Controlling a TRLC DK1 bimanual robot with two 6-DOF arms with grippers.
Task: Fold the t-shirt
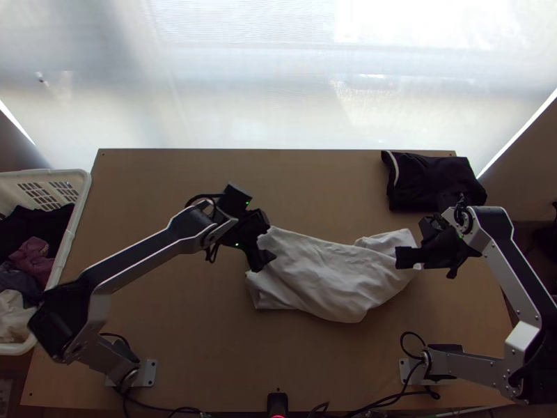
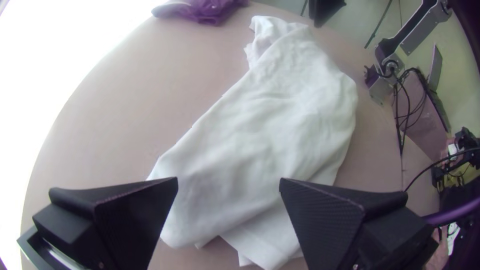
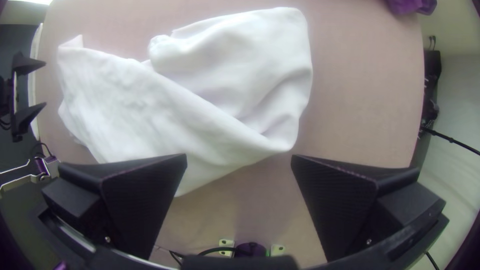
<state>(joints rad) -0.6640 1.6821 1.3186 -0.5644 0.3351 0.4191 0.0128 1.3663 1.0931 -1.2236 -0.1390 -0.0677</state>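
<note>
Across the middle of the table, a crumpled white T-shirt lies between two open grippers

The left arm reaches up from the lower left of the top view, the right arm from the lower right. At the left edge stands a white basket with clothes in it. The shirt stretches from the centre to right of centre, loosely doubled over and wrinkled. A dark folded garment lies at the upper right.

The job looks to be at an early stage, getting the shirt into order. The next move probably calls for each gripper to pinch an edge and draw the cloth flat; grabbing several layers could bunch it further.

From above, the finger gaps are hard to read, but the wrist views make them plain: the left gripper has its fingers wide apart over one end, and the right gripper is likewise spread, with no cloth pinched. The right wrist view also brings out a slanting fold across the shirt and a small rumpled bit near the upper middle, details harder to follow from overhead.
</note>
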